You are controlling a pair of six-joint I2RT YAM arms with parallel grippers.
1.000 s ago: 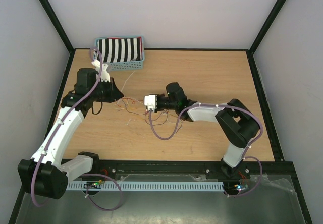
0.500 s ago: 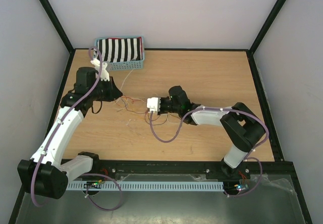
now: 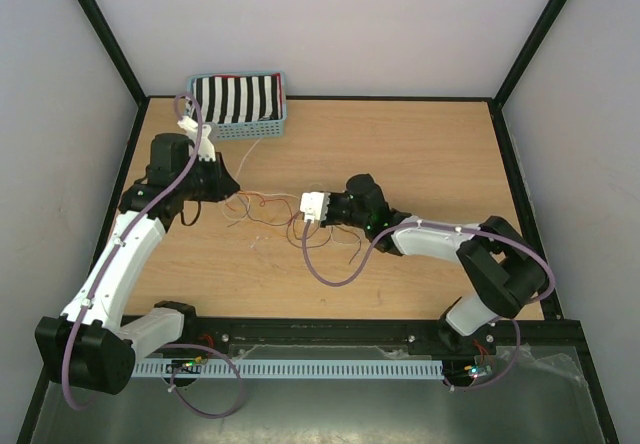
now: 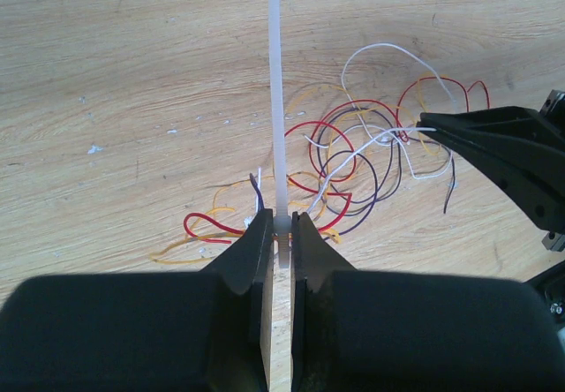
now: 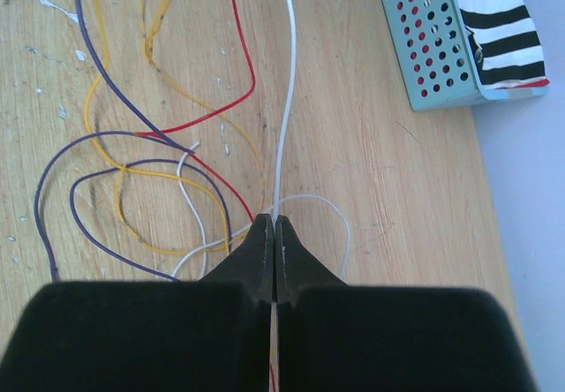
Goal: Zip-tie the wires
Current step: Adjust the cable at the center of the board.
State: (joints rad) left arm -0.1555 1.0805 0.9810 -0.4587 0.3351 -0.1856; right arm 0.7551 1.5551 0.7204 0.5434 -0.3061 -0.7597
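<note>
Wires mid-frame: likely light, limp, springy; best gathered where loops cross. Left tool clamped on zip tie, right tool pinched shut on white strand.

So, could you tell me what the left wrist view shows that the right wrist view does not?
Only left wrist: the zip tie clamped in the shut left gripper. Only right wrist: the perforated basket holding striped cloth. Both: the tangled wires on the wooden table, and the right gripper shut on a white wire.
</note>
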